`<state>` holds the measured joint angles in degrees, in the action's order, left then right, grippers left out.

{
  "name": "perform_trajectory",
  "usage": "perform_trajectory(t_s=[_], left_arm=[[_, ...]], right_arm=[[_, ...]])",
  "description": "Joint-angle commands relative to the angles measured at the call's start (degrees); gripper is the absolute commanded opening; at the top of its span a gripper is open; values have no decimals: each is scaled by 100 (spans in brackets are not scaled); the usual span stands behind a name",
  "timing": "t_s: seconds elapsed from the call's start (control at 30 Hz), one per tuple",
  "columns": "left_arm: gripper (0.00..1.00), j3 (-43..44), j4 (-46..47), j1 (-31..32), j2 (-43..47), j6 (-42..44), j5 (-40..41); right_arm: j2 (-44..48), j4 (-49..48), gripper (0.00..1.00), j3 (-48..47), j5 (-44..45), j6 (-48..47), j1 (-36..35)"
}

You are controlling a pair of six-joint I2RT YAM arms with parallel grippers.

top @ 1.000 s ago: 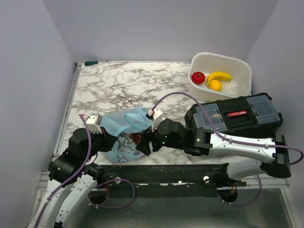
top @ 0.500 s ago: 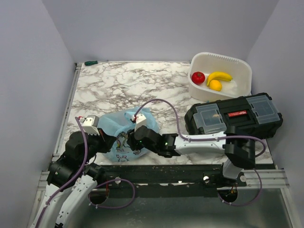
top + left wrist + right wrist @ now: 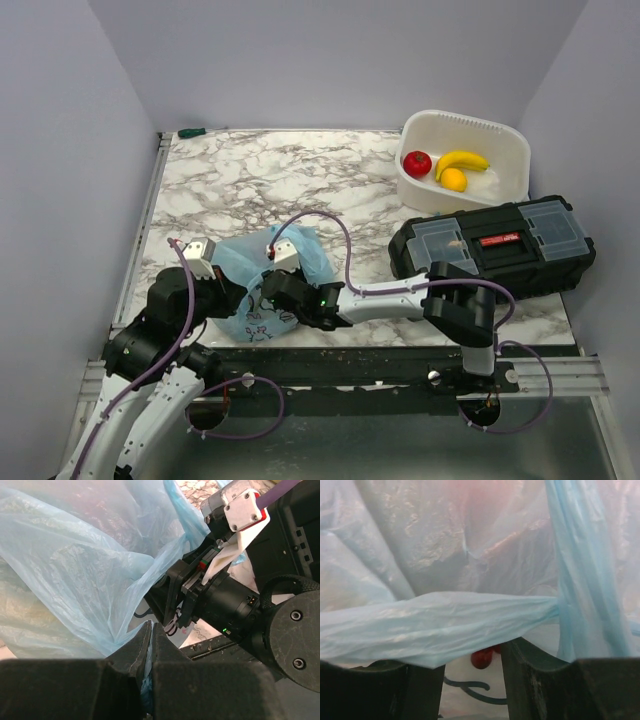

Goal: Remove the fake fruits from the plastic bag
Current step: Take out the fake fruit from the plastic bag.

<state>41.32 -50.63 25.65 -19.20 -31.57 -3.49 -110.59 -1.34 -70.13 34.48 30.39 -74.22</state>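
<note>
Top external view: we see the plastic bag [image 3: 250, 268], light blue and crumpled, at the near left of the marble table [image 3: 260, 180], with both arms reaching into it. Left gripper [image 3: 149, 630] is fully closed, pinching a fold of the bag film between its fingers, clear in the left wrist view. Right gripper [image 3: 472, 655] is inside the bag mouth, jaws partly apart with a gap between them. A twisted band of bag film lies across its fingertips [image 3: 520, 652], and nothing is clamped that we can make out. A small red shape [image 3: 482, 658] shows in the gap, too hidden to name. Red tomato [image 3: 417, 163], banana [image 3: 462, 159] and citrus [image 3: 454, 180] lie in the white tub [image 3: 505, 140] at far right. A black toolbox [image 3: 500, 250] sits just in front of the tub.
</note>
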Motion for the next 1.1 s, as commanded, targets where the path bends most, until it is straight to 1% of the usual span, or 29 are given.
perform_trajectory(t_s=[0.0, 0.1, 0.2, 0.4, 0.6, 0.67, 0.73, 0.8, 0.83, 1.07], left_arm=[[0, -53, 27, 37, 24, -24, 56], [0, -62, 36, 37, 28, -24, 50], [0, -51, 36, 37, -44, -16, 33], [0, -47, 45, 37, -157, -7, 23], [0, -60, 45, 37, -78, -24, 59], [0, -63, 42, 37, -84, -24, 60], [0, -52, 45, 37, -101, -24, 59], [0, -51, 38, 37, -110, -24, 66], [0, -54, 44, 37, -104, -30, 69], [0, -61, 36, 37, -35, -50, 109]], right_arm=[[-185, 248, 49, -61, 728, -133, 66], [-258, 345, 55, -47, 885, -230, 124], [-343, 319, 58, -19, 784, -294, 221], [-603, 218, 59, -96, 445, -334, 282], [-914, 188, 58, -307, 278, -513, 276], [-962, 193, 55, -363, 227, -598, 282], [-977, 8, 47, -395, 188, -639, 276], [-982, -31, 44, -420, 116, -680, 283], [-974, -41, 40, -430, 74, -709, 277], [-597, -102, 21, -370, -192, -615, 278]])
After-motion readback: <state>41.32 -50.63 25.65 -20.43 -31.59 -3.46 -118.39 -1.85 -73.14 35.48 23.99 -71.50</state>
